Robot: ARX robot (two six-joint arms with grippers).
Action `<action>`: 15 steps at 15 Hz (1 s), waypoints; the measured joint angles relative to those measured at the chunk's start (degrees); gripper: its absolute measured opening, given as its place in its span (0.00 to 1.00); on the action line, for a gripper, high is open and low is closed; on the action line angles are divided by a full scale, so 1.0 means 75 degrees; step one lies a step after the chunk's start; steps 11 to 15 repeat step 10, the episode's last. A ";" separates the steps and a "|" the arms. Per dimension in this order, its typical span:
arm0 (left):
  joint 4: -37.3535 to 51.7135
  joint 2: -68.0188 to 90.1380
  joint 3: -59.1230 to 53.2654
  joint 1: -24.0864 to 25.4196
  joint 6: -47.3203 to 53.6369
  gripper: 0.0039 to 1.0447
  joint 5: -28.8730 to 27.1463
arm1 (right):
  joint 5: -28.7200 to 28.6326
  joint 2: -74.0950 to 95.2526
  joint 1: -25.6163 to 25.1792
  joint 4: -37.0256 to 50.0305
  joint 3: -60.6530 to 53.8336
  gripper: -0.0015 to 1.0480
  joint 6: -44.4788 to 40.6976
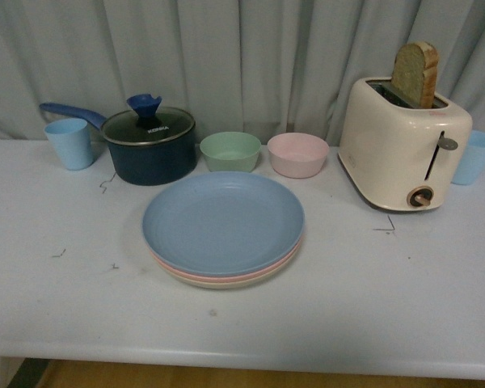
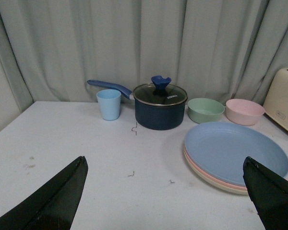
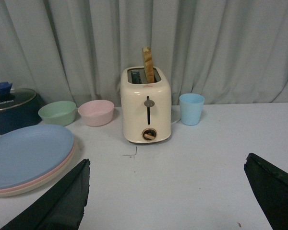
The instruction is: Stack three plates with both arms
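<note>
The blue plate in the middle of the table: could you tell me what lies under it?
Under the blue plate only two rims show: a pink plate directly beneath, then a cream plate at the bottom on the table. Everything else of both plates is covered.

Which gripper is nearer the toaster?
Right. The right gripper faces the toaster directly. The left gripper faces the pot, with the toaster at its view's far edge.

Grey-green pleated curtain (image 1: 250, 65) behind white table (image 1: 388, 299); soft, even light.
</note>
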 joint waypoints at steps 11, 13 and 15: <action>0.0003 0.0000 0.0000 0.0000 0.0000 0.94 0.0000 | -0.0003 0.0000 0.0000 0.0000 0.0000 0.94 0.0000; 0.0003 0.0000 0.0000 0.0000 0.0000 0.94 0.0000 | -0.0003 0.0000 0.0000 0.0000 0.0000 0.94 0.0000; 0.0003 0.0000 0.0000 0.0000 0.0000 0.94 0.0000 | -0.0003 0.0000 0.0000 0.0000 0.0000 0.94 0.0000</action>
